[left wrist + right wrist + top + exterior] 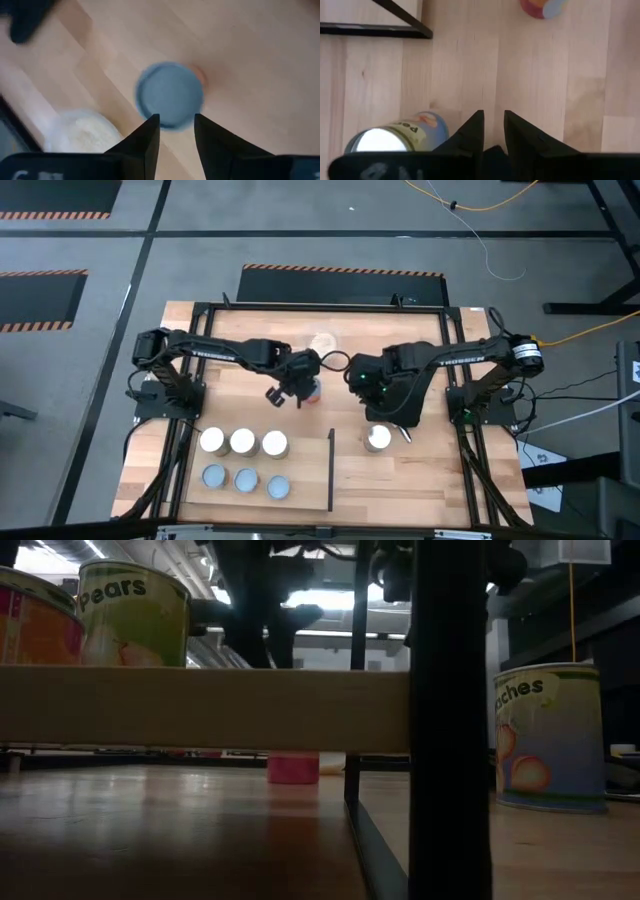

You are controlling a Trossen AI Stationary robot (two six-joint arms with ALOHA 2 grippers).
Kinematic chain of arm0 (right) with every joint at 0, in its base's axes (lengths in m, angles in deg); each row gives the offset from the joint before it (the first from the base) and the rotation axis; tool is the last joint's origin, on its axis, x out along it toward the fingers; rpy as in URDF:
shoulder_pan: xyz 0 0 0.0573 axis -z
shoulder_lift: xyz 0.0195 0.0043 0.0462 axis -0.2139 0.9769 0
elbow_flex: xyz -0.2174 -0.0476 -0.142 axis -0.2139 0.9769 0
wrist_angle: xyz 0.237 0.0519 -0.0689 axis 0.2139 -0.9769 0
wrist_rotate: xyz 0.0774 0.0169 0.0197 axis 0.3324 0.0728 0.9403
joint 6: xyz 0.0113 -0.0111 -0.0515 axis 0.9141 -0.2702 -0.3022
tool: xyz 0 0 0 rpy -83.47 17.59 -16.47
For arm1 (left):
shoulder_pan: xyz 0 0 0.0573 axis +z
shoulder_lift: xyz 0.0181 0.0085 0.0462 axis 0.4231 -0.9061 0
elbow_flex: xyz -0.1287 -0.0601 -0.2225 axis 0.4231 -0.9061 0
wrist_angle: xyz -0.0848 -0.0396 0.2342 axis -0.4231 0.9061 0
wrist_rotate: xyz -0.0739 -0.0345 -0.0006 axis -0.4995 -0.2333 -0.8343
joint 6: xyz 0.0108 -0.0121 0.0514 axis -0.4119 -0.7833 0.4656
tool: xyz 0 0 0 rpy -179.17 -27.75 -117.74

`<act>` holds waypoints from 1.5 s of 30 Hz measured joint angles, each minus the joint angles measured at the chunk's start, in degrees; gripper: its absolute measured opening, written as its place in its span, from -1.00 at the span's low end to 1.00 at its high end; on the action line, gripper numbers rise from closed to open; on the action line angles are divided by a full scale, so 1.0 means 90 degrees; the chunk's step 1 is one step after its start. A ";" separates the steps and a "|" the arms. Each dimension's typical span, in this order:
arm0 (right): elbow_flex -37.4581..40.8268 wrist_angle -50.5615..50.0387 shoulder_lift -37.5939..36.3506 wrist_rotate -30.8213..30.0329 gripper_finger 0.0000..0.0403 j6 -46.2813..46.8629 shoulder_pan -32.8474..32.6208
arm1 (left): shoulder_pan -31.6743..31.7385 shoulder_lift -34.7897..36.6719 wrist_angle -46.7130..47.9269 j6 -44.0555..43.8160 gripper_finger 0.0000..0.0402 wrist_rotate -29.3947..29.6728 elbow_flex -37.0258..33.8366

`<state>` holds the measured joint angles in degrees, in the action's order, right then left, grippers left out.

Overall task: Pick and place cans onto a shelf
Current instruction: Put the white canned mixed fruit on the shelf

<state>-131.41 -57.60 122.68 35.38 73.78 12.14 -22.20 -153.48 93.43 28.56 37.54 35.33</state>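
A can with a pale blue top and pink side (pixel 170 95) stands upright on the table mid-centre, also in the high view (pixel 313 389) and the low view (pixel 293 767). My left gripper (pixel 176 120) hovers over it, open and empty, shown in the high view (pixel 290 392). A white-topped peaches can (pixel 395 137) stands on the table right of the black strip (pixel 331 470), also in the high view (pixel 377 438). My right gripper (pixel 493 117) is just beside it, slightly open and empty, shown in the high view (pixel 378 420). Several cans (pixel 243 442) stand on the light-wood shelf (pixel 300 480).
A shallow clear bowl of pale grains (pixel 322 342) sits at the table's far middle, also in the left wrist view (pixel 80 132). In the low view the shelf's front edge (pixel 200 705) and a black post (pixel 450 720) block much of the sight. Black frame rails (pixel 320 308) border the table.
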 joint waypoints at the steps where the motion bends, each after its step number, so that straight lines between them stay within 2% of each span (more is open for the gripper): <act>1: 0.0020 0.0000 0.0004 0.0000 -0.61 0.0003 0.0000 | 0.0001 -0.0048 -0.0085 0.0164 -0.43 0.0001 0.0018; 11: 0.0025 0.0075 0.0009 0.0006 -0.61 -0.0005 0.0000 | 0.0029 -0.0397 -0.0021 0.1119 -0.44 0.0005 0.0012; 18: 0.0025 0.0099 0.0009 0.0015 -0.61 0.0002 0.0000 | 0.0032 -0.0745 0.0097 0.1149 -0.45 0.0006 0.0001; 25: 0.0025 0.0146 0.0009 0.0015 -0.61 0.0008 0.0000 | 0.0032 -0.0756 0.0012 0.1086 -0.48 0.0019 0.0003; 30: 0.0023 -0.0028 -0.0042 0.0002 -0.61 0.0022 -0.0096 | 0.0029 -0.0751 0.0001 0.0513 -0.66 0.0012 0.0003; 35: 0.0022 -0.0317 -0.0518 -0.0106 -0.61 0.0127 -0.0425 | 0.0012 -0.0747 -0.0054 -0.0173 -0.92 0.0003 0.0006; 45: 0.0020 -0.0732 -0.1276 -0.2026 -0.61 0.1174 -0.1302 | -0.0313 -0.0728 -0.0152 -0.2363 -0.97 0.0099 0.0087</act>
<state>-131.23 -64.19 111.20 17.15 84.35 0.42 -25.02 -160.04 92.06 7.30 38.44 36.12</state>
